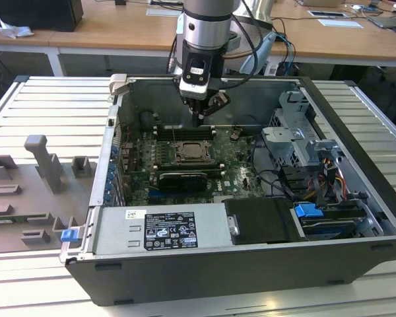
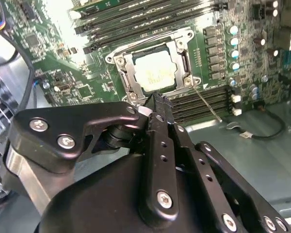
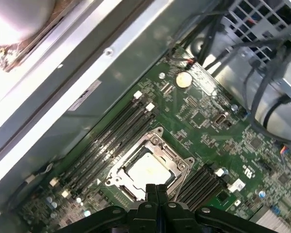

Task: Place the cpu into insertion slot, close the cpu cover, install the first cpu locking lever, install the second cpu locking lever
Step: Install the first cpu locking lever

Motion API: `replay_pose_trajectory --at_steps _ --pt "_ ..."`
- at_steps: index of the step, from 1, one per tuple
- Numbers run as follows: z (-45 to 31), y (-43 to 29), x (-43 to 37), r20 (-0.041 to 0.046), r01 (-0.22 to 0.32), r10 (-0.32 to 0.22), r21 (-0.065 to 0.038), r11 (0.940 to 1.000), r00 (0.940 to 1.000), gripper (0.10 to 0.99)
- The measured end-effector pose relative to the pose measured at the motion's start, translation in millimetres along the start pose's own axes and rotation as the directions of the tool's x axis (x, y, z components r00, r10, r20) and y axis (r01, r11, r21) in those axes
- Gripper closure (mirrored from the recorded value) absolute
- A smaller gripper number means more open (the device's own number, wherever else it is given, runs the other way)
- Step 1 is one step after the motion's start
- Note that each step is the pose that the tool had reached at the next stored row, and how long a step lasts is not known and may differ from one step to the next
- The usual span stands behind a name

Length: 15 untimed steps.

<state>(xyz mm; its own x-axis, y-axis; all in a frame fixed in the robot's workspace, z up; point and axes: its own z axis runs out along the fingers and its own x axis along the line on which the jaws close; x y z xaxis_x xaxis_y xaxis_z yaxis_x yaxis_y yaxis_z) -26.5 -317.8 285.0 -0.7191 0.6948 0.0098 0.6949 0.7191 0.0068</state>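
Gripper fingers pressed together, holding nothing, tips hovering well above the cpu cover. Cpu sits in the insertion slot below the tips, and the cover appears down. One locking lever juts free alongside.

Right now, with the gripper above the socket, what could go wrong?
1. The shut gripper hangs well above the cpu cover; a slip on the way down could scrape the cpu or the board beside it.
2. One locking lever sticks out over the memory slots, seemingly unlatched; it could snag there or spring off when pushed.
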Motion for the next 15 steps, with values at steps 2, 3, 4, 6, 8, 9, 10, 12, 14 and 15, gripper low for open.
replay_pose_trajectory --at_steps 2,3,4,6,8,9,10,12,14,15 --pt "0.3 0.0 0.0 -0.0004 0.055 -0.055 0.0 0.9985 0.9985 0.98" --pt "0.4 0.0 0.0 -0.0006 0.082 -0.082 0.001 0.9966 0.9966 0.98" --pt "0.6 0.0 0.0 -0.0007 0.102 -0.102 0.001 0.9948 0.9948 0.98" --pt "0.8 0.0 0.0 -0.0011 0.153 -0.153 0.001 0.9883 0.9883 0.98" --pt "1.0 0.0 0.0 -0.0015 0.197 -0.197 0.002 0.9804 0.9804 0.98" --pt "1.1 0.0 0.0 -0.0017 0.215 -0.215 0.002 0.9767 0.9767 0.98" --pt "1.1 0.0 0.0 -0.0019 0.246 -0.246 0.002 0.9693 0.9693 0.98" --pt "1.3 0.0 0.0 -0.0025 0.303 -0.303 0.003 0.9529 0.9529 0.98" --pt "1.3 0.0 0.0 -0.0028 0.336 -0.336 0.003 0.9418 0.9418 0.98" --pt "1.3 0.0 0.0 -0.003 0.354 -0.354 0.003 0.9354 0.9354 0.98"
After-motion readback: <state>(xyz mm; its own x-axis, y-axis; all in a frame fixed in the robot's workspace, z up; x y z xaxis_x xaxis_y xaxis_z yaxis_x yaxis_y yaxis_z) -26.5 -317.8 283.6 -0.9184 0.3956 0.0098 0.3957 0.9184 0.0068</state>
